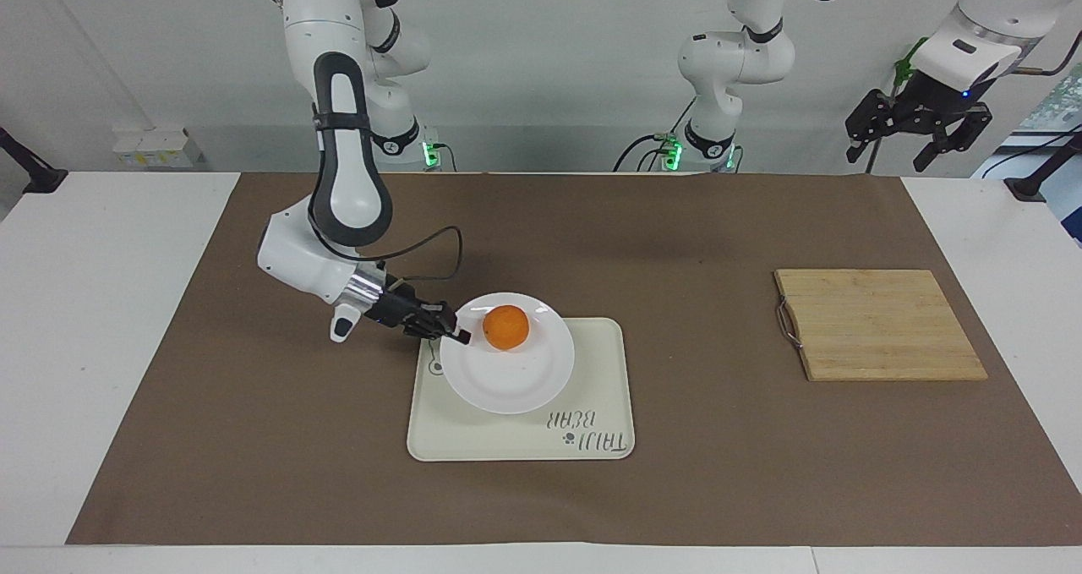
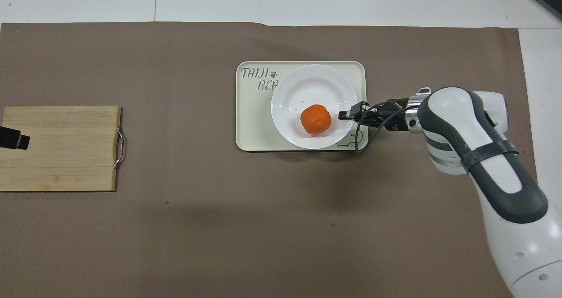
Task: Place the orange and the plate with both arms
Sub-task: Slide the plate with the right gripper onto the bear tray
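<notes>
Now right pincer clenched on plate rim w/ orange, over tray; left pincer released, waiting.

A plain white wall stood past a white table covered by a brown mat, evenly lit.

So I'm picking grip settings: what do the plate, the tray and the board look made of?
The plate: glossy white, probably glazed ceramic or melamine; it shines. The tray: matte cream, likely plastic, with rounded corners and printed lettering. The board: unfinished wood or bamboo, with visible strips and grain, and a metal wire handle.
</notes>
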Tool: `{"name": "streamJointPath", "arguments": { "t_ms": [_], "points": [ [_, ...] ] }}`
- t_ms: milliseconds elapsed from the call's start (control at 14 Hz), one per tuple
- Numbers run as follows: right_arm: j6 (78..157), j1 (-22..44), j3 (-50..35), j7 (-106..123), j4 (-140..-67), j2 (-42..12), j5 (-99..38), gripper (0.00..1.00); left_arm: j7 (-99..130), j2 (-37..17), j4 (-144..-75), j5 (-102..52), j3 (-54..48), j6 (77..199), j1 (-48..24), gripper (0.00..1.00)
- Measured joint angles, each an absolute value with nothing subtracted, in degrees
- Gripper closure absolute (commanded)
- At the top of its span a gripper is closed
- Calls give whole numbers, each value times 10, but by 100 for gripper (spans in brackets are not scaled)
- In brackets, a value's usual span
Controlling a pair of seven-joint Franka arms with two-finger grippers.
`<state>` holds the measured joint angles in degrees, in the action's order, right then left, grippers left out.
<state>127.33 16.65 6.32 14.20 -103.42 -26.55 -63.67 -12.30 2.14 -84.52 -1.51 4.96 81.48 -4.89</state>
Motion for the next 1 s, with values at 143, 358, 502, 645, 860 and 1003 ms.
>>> {"name": "streamJointPath", "arguments": {
  "t_ms": [143, 358, 502, 645, 860, 1003],
  "points": [
    [1274, 169, 63, 142, -1033, -278, -634, 100, -123, 21, -845, -15, 50, 815, -49, 0],
    [1274, 169, 63, 142, -1031, -281, -614, 100, -123, 21, -845, -15, 50, 815, -49, 0],
    [1275, 169, 63, 142, -1030, -281, -610, 100, -123, 21, -845, -15, 50, 815, -49, 0],
    [1277, 169, 63, 142, -1030, -282, -609, 100, -123, 21, -845, -15, 50, 815, -49, 0],
    [1283, 169, 63, 142, -1030, -282, -597, 100, -123, 21, -845, -15, 50, 815, -49, 0],
    [1287, 169, 62, 142, -1029, -282, -588, 56, -123, 21, -845, -15, 50, 815, -49, 0]
  ]
}}
